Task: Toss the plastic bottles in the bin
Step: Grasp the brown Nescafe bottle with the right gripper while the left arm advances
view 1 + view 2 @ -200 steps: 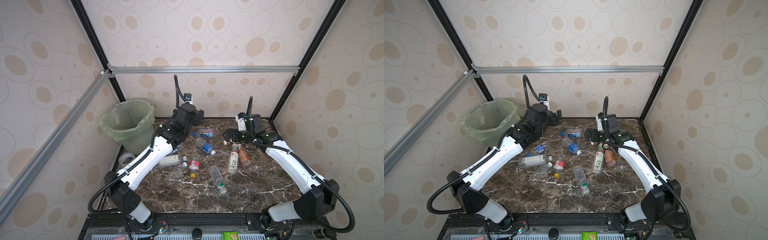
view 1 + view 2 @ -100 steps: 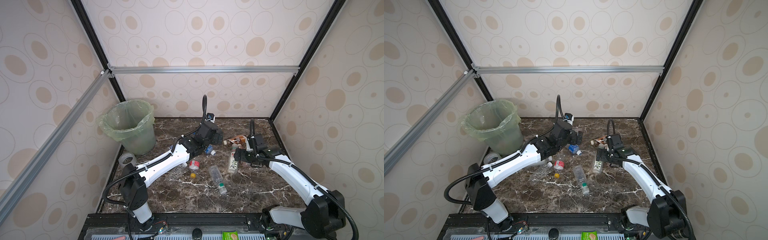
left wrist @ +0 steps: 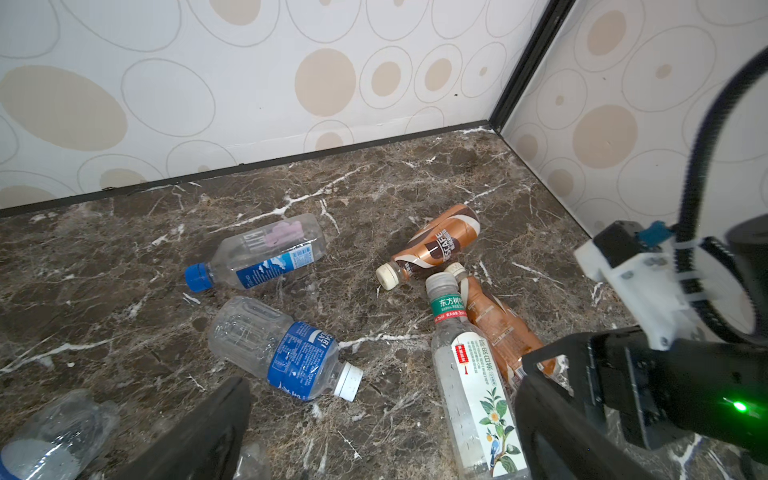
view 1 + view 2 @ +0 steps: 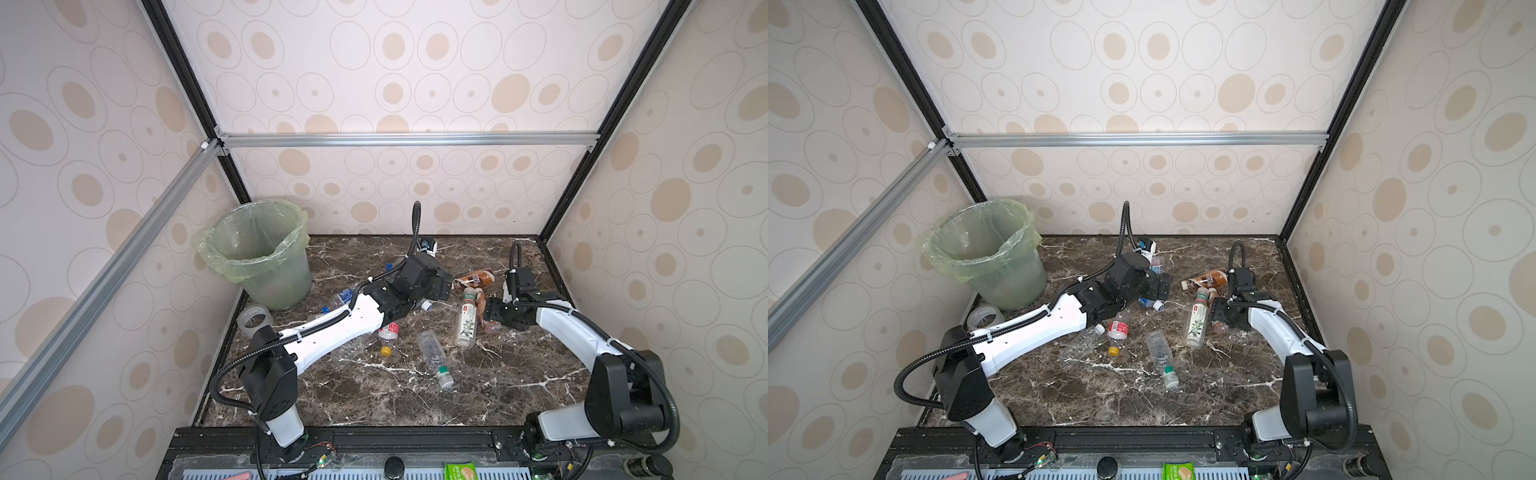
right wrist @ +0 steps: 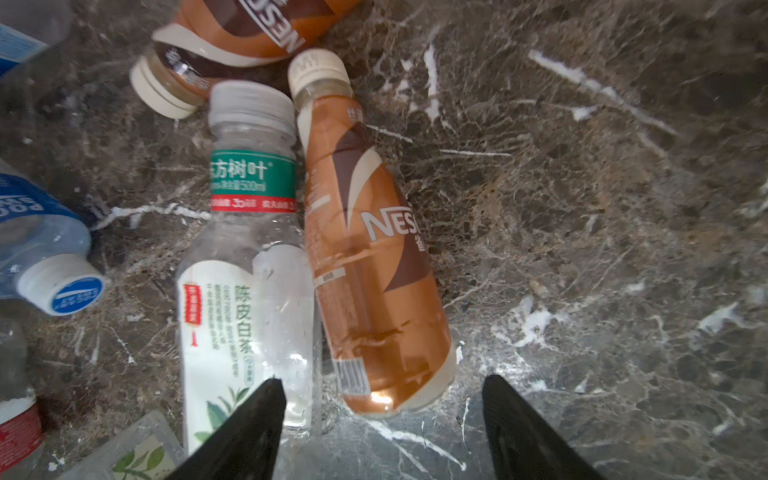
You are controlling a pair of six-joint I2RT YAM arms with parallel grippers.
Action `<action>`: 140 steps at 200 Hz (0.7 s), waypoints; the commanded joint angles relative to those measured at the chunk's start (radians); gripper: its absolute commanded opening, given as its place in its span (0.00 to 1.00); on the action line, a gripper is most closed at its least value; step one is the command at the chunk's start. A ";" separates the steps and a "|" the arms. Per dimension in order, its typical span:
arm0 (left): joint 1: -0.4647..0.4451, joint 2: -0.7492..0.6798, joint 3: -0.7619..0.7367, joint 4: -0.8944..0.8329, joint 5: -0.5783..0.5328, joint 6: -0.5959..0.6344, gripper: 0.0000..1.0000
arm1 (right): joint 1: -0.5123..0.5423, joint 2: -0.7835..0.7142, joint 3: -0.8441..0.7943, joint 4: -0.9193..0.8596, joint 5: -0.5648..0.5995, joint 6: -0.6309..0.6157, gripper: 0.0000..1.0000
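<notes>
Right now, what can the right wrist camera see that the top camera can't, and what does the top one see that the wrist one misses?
Only the right wrist view: the writing on the tea bottle and its green band, and the NES letters on the brown coffee bottle.
Only a top view: the bin, the tape roll and the spotted walls.
Both: those two bottles lying side by side on the marble table.

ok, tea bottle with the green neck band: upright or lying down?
Lying down: the tea bottle is on its side on the marble table, alongside the brown coffee bottle.
</notes>
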 commanded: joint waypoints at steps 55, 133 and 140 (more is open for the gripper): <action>-0.002 0.028 -0.015 0.071 0.074 -0.074 0.99 | -0.007 0.096 0.005 0.047 -0.050 -0.045 0.73; -0.002 0.030 -0.021 0.068 0.068 -0.105 0.99 | -0.009 0.161 0.020 0.065 -0.086 -0.037 0.71; -0.003 0.030 -0.021 0.068 0.068 -0.106 0.99 | -0.009 0.161 0.020 0.064 -0.088 -0.037 0.66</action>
